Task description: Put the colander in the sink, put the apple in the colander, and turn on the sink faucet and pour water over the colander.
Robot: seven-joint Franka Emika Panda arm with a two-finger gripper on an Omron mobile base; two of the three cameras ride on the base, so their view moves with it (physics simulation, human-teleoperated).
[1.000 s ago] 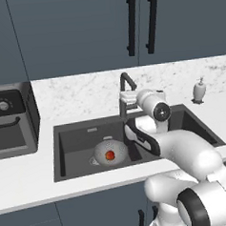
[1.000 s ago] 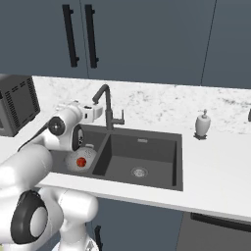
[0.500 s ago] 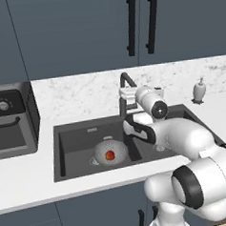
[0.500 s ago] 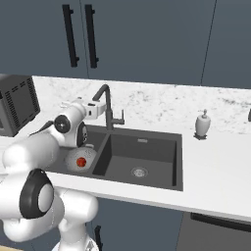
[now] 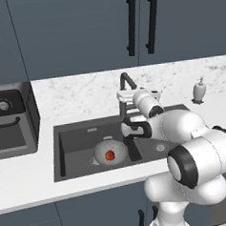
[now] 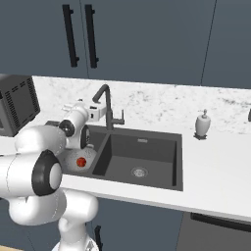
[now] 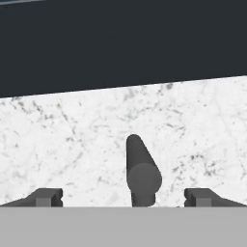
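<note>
— Dark grey, that sink (image 5: 79, 150), two basins side by side set into a white marble counter (image 5: 75, 96). Where do the task's things lie?

— The colander (image 5: 109, 152) sits on the floor of the left basin, pale and dotted with holes. The apple (image 5: 110, 155) lies inside it, red-orange, about at its middle. From the right base view the apple (image 6: 81, 162) shows just past the arm's elbow, in that same basin.

— And the faucet?

— The faucet (image 6: 105, 105) stands on the counter behind the divider between the basins, its hooked spout curving forward, a small lever on its side. I see no water running from it.

— Where is the gripper?

— The gripper (image 5: 125, 96) is up at the faucet, pointing toward the back wall. In the hand view its two dark fingertips (image 7: 46, 197) stand wide apart, spread to the far left and right of the frame, and a dark rounded bar of the faucet (image 7: 141, 171) rises in the gap between them. Neither tip touches it, and nothing is held.

— Anything else on the counter?

— A white soap dispenser (image 5: 198, 90) stands to the right of the sink, well apart from the faucet. A dark appliance with a knob (image 5: 10, 122) sits at the left end. Dark blue cabinets with black handles (image 5: 140, 24) hang above.
</note>
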